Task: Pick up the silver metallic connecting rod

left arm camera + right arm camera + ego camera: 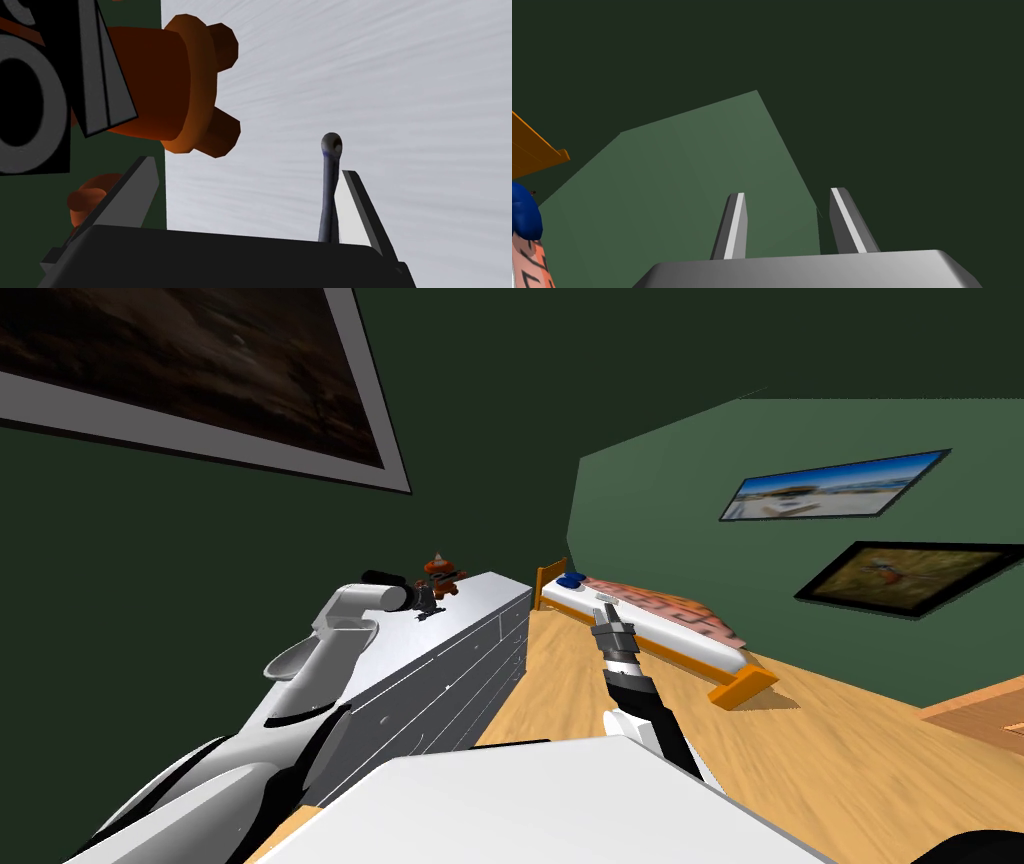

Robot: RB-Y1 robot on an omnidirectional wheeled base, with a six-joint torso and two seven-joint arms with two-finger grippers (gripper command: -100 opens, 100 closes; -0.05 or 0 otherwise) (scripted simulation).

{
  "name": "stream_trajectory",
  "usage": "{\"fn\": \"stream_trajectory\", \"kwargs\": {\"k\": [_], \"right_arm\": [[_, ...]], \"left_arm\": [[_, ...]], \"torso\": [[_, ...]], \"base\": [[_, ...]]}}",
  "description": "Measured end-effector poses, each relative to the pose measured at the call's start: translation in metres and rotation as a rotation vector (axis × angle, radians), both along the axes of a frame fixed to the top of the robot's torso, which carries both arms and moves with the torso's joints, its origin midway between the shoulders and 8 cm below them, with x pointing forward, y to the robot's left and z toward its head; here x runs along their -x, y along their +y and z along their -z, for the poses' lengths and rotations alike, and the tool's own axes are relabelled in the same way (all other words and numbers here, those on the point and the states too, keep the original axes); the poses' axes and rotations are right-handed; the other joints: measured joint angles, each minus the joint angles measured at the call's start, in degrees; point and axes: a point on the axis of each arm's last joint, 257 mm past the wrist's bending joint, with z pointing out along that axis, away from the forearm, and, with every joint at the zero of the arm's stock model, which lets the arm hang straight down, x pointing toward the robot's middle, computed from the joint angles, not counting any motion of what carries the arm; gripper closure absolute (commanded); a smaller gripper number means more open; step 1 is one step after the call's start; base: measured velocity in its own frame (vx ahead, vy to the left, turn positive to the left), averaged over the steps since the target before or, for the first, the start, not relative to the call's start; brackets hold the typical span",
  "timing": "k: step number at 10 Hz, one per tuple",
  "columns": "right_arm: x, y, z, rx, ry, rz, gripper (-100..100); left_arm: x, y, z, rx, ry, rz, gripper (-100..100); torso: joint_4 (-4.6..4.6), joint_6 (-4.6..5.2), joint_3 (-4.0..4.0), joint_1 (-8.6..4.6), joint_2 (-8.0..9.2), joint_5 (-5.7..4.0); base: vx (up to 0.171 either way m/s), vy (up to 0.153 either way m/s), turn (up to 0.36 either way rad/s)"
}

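Note:
The connecting rod [328,200] is a thin grey-blue bar with a ring end. It lies on the pale grey top of the dresser [400,100]. My left gripper [248,167] is open around it, and the rod sits close against one of the fingers [362,205], far from the other. In the head view my left gripper [428,606] hovers over the far end of the dresser [470,638], beside an orange toy figure [441,573]. My right gripper [607,613] is held out over the floor, and its fingers [736,225] stand apart with nothing between them.
The orange toy figure [170,85] stands just beyond the left gripper, near the dark green wall. A bed [660,623] with an orange frame and a blue cushion [524,210] lies to the right of the dresser, across wooden floor.

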Motion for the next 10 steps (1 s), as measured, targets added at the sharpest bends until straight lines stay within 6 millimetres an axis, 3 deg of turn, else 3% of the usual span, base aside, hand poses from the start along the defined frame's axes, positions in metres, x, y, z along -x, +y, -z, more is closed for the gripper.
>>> {"fn": "stream_trajectory", "kwargs": {"k": [10], "right_arm": [[0.0,0.0,0.0,0.0,0.0,0.0,0]], "left_arm": [[0.026,0.039,0.02,0.091,0.299,-0.154,-100]], "torso": [[0.0,-0.01,0.01,0.01,0.02,0.01]], "base": [[0.011,0.001,-0.048]]}}
